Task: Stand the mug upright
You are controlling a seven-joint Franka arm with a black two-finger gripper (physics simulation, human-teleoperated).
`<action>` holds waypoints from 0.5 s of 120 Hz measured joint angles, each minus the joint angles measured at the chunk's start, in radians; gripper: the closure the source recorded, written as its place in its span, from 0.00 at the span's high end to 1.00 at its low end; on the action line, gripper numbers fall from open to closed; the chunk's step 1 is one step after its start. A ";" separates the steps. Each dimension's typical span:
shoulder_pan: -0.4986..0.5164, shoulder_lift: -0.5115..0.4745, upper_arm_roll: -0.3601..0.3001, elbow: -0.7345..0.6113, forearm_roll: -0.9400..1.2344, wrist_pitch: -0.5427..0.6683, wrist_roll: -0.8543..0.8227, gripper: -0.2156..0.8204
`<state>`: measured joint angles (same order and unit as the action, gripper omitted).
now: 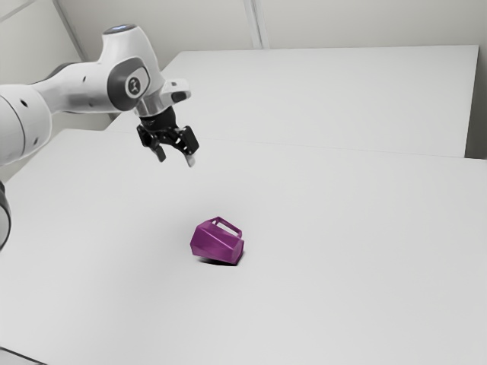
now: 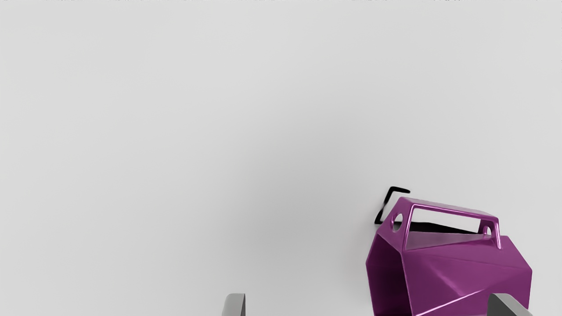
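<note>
A purple faceted mug [image 1: 216, 243] lies on its side on the white table in the exterior view, handle uppermost. My gripper [image 1: 176, 160] hangs well above the table, higher than the mug and toward the exterior view's left of it, touching nothing. From the wrist view, the mug [image 2: 461, 272] shows its dark open mouth facing sideways and its handle loop on top; its lower part is cut off by the picture's edge. The gripper [image 2: 366, 305] is open there, fingertips wide apart, with one fingertip overlapping the mug's body in the picture.
The white table [image 1: 342, 228] stretches around the mug. A pale raised panel [image 1: 319, 99] stands behind it in the exterior view. A dark shadow lies beside and beneath the mug.
</note>
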<state>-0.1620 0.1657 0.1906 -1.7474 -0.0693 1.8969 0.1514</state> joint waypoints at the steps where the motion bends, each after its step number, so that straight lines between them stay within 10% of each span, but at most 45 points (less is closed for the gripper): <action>1: 0.000 0.000 0.000 -0.001 0.000 0.001 0.001 0.79; 60: 0.050 0.073 0.038 -0.256 -0.570 0.005 0.212 0.79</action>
<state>-0.1117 0.2386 0.2290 -2.0031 -0.6392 1.9014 0.3632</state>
